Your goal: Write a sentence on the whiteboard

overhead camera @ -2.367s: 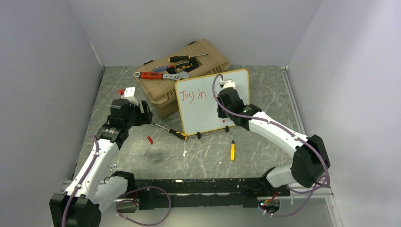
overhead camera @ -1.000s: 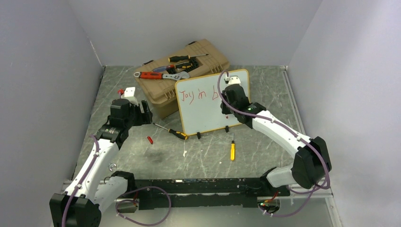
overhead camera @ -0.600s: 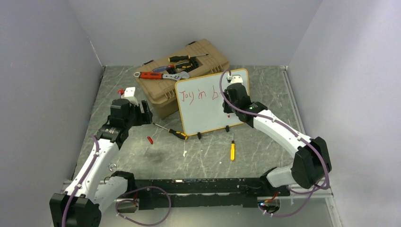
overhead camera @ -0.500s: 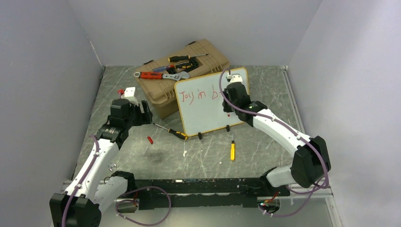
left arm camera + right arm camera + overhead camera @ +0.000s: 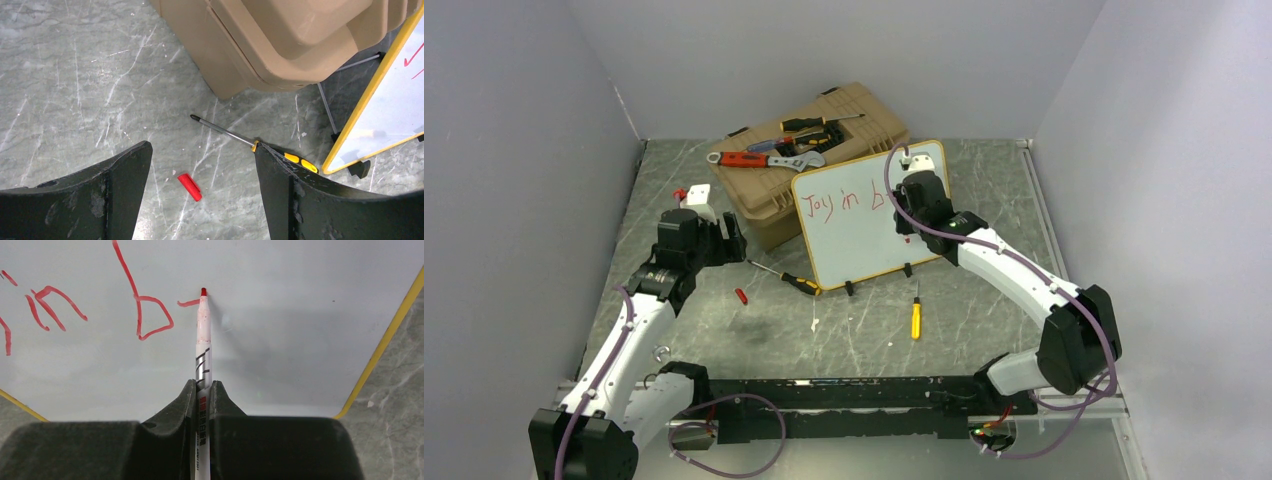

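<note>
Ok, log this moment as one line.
step: writing | right end effector: shut on marker, tip on whiteboard | sentence: "Joy in b" plus short stroke | left end effector: open, empty

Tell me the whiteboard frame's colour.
Yellow. The whiteboard frame shows best in the top external view.

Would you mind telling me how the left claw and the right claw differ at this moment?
The left claw stands open and empty, while the right claw is shut on a red-tipped marker. The left claw points down at the table, above a small red cap; the right claw faces the whiteboard, the marker's tip touching it. Both are black and two-fingered.
</note>
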Controlling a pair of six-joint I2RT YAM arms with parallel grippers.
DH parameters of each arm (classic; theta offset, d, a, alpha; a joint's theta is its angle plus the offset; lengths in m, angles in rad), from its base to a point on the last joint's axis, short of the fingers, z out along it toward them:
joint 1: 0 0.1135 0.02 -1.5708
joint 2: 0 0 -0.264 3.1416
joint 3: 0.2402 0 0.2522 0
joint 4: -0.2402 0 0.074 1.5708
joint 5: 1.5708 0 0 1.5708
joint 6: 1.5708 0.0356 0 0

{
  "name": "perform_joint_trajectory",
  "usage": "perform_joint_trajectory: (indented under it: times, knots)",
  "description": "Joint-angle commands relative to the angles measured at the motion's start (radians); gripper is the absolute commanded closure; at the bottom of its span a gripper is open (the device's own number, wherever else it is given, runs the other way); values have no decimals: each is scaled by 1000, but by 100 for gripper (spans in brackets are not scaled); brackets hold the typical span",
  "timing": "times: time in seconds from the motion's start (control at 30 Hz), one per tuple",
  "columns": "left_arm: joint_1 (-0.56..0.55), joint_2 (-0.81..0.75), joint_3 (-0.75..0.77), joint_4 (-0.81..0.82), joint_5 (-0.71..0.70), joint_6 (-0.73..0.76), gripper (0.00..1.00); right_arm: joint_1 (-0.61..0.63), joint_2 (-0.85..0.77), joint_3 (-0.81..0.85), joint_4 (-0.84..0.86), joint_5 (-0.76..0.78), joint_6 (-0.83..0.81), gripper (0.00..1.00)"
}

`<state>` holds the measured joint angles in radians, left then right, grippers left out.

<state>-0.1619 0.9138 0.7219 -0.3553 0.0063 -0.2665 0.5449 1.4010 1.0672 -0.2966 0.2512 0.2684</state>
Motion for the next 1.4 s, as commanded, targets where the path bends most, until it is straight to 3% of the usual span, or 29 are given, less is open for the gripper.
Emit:
perform_joint_trajectory:
  times: [0.0,1.0,1.37]
  knots:
    - [-5,-1,-6,38,14,7,19,-1,-11,35,59,-15,-27,100]
    - [-9,-23,-6,37,23,7,19,61,-69,-97,-10,54,88,100]
    - [-11,-30,-6,35,20,6,19,27,-57,-50,-18,89,65,100]
